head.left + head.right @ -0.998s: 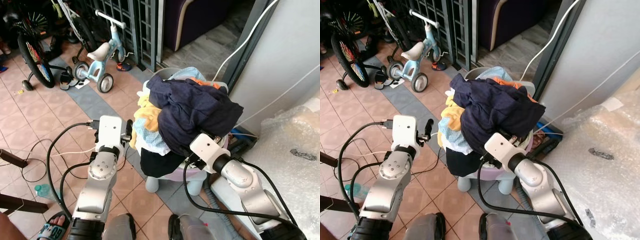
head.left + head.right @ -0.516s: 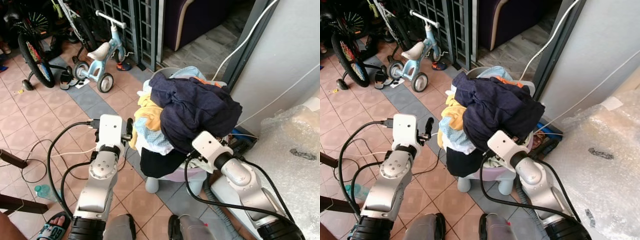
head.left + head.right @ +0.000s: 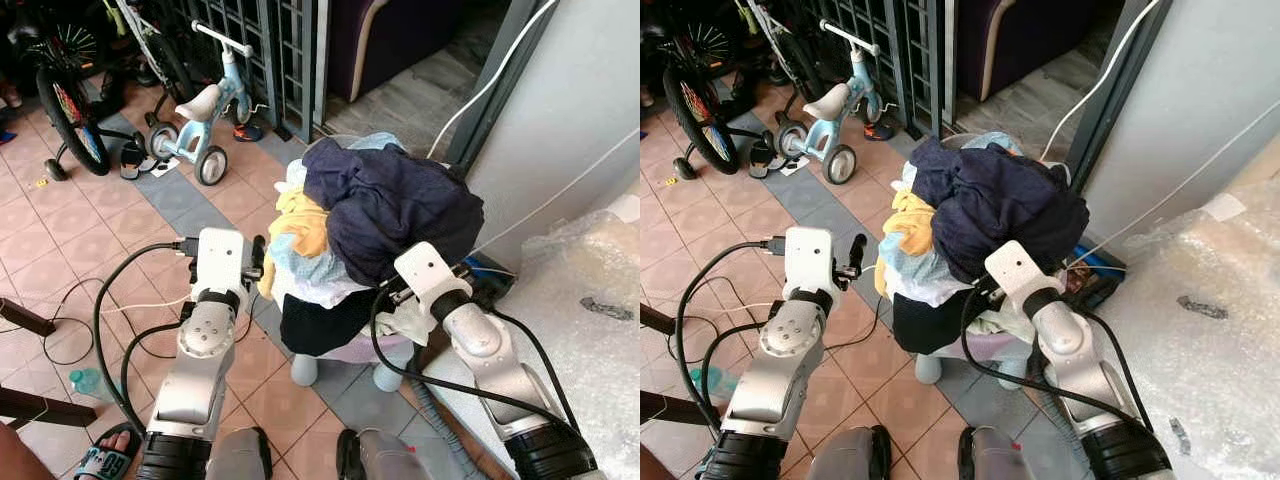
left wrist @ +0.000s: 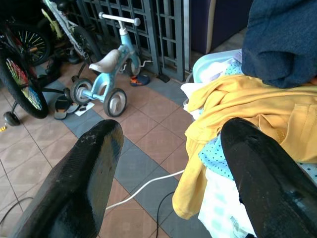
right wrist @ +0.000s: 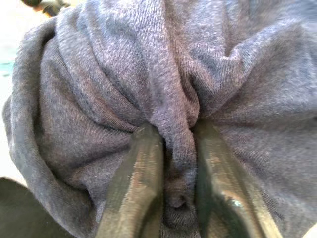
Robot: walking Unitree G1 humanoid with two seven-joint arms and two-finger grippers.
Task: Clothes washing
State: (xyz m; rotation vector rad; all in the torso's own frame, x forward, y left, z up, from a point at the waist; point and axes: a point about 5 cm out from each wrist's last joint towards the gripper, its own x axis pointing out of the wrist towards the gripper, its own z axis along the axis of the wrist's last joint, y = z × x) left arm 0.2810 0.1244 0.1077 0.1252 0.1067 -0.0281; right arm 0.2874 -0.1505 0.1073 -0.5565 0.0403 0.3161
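Our right pincer (image 5: 176, 188) is pinched onto a fold of the navy garment (image 3: 395, 205), which sits on top of the heaped laundry basket (image 3: 345, 345) right in front of us. Left pincer (image 4: 168, 163) hangs wide open beside the yellow shirt (image 4: 247, 111). We can't spot any readable labels or brands.

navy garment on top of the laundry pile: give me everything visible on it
The navy garment is a dark blue knit, jersey-like fabric, crumpled in heavy folds. It sits topmost on the heaped laundry basket, draping over a yellow garment and a pale blue dotted cloth. The right gripper pinches a bunched fold at its lower near edge, fingers shut on the cloth. The left gripper is open beside the pile, not touching it.
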